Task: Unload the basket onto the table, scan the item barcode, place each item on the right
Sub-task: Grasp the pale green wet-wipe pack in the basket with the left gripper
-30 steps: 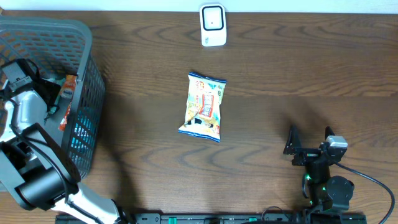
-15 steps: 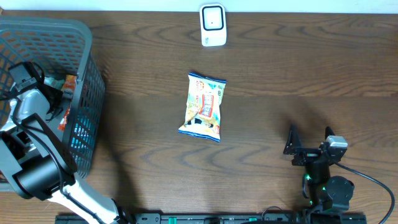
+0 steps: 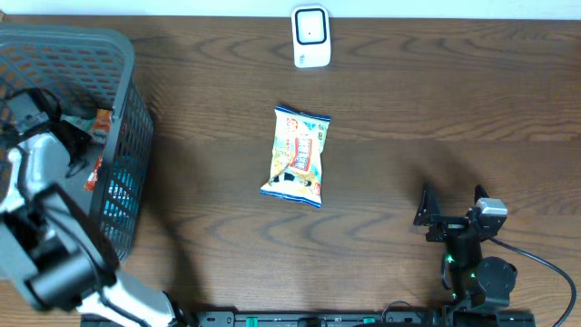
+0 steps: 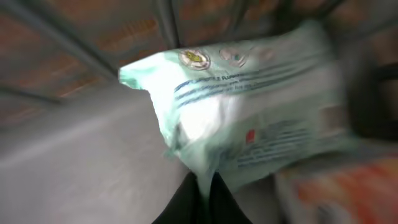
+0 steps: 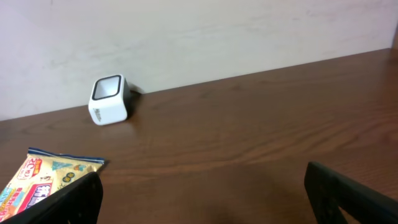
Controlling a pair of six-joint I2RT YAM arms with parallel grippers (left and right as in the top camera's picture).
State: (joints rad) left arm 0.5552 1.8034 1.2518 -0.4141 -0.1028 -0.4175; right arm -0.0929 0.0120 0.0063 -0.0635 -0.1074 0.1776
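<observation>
In the left wrist view, my left gripper is shut, pinching the lower edge of a pale green and white packet inside the grey mesh basket. The view is blurred and no barcode shows on the packet. The white scanner stands at the table's far edge, also seen from the right wrist as the scanner. My right gripper rests at the near right, open, with nothing between its fingers.
A colourful snack bag lies flat mid-table, its corner in the right wrist view as the snack bag. An orange packet also lies in the basket, beside the held packet. The basket's walls surround the left gripper.
My left gripper closed on the pale packet in the basket, and the left arm shifted slightly. The right arm and the snack bag have not moved.
</observation>
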